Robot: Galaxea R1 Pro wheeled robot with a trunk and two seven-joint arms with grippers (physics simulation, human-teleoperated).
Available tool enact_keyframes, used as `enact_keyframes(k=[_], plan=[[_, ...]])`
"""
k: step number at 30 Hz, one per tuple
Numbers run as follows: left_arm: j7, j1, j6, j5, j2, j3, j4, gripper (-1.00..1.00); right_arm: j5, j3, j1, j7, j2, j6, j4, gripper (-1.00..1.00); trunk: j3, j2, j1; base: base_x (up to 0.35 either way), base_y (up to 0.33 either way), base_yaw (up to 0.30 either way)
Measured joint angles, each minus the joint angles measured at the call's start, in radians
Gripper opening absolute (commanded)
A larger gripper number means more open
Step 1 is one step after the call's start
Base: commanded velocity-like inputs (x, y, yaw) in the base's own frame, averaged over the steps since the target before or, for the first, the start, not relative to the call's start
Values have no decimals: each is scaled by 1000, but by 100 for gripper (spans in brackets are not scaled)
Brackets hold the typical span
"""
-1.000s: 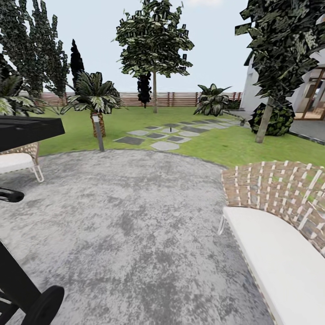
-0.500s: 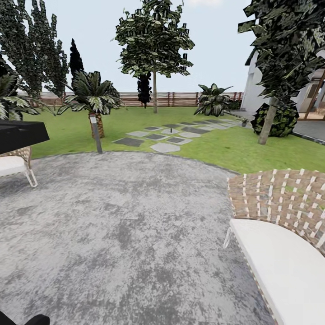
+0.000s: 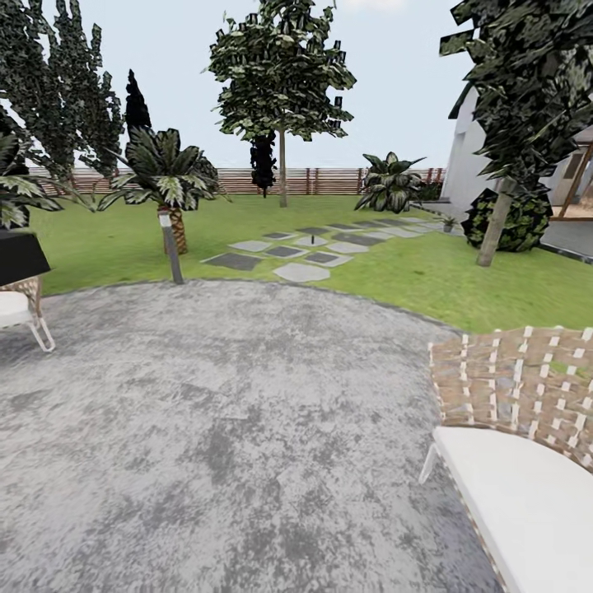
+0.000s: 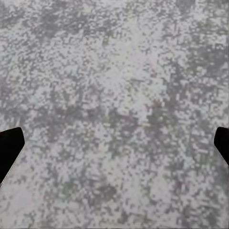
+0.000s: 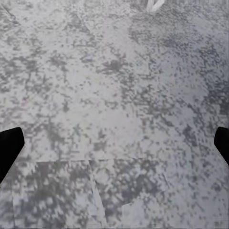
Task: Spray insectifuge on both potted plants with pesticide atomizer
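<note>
The garden spreads ahead in the head view: green lawn (image 3: 395, 272), grey stepping slabs (image 3: 301, 270) and a brown slat fence (image 3: 321, 179) at the back. On one slab stands a small dark upright thing (image 3: 313, 240), too small to tell whether it is the pesticide atomizer. A tiny low plant (image 3: 449, 221) sits far right by the house corner, perhaps one of the potted plants. My left gripper (image 4: 114, 150) and right gripper (image 5: 114, 150) hang open over mottled grey paving (image 3: 231, 412), with nothing between the fingers.
A wicker chair with a white cushion (image 3: 527, 486) stands close at the right. Another chair (image 3: 16, 311) and a black table (image 3: 16, 255) are at the left edge. A short lamp post (image 3: 171, 247), a palm (image 3: 169, 177), trees and a bush (image 3: 515, 224) dot the lawn.
The camera has moved, so the table and left chair slid toward the left edge and the wicker chair dropped lower. The black table legs and wheel at the lower left left the picture.
</note>
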Motion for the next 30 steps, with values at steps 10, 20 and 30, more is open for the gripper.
enact_keyframes(k=[10,20,30], plan=[[0,0,0,0,0,0,0,100,0,1,0,1,0,-1,19,100,0,0,0,339,0,0],[0,0,0,0,0,0,0,100,1,3,0,1,0,-2,20,100,0,0,0,339,0,0],[0,0,0,0,-2,0,0,100,1,3,0,1,0,-2,20,100,0,0,0,339,0,0]])
